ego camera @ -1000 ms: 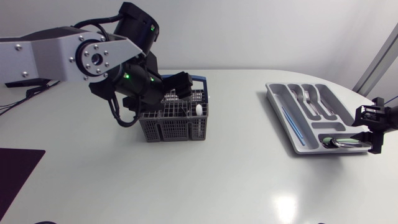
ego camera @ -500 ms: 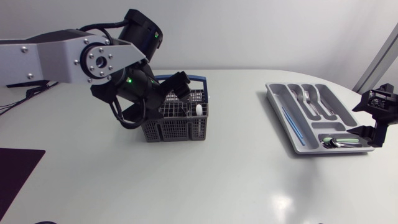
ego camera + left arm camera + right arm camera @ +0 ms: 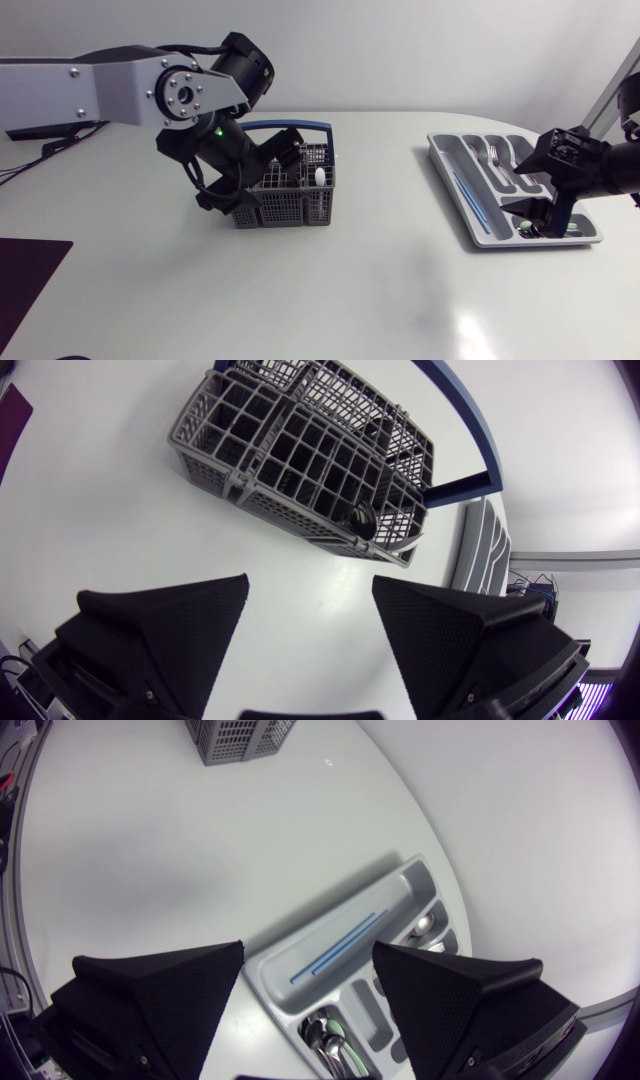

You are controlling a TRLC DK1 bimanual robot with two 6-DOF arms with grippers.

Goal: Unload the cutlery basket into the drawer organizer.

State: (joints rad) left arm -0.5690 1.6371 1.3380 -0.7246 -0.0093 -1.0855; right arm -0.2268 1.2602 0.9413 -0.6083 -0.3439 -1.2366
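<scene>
Head view, left gripper [image 3: 284,150] overlapping basket [image 3: 285,206]

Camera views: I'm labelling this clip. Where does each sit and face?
Head view: fixed above the table, looking down; left arm and right arm show.
Left wrist view: on the left arm, looking down at the cutlery basket; left gripper open.
Right wrist view: on the right arm, over the drawer organizer; right gripper open.
Shared: all three show basket and organizer.
</scene>
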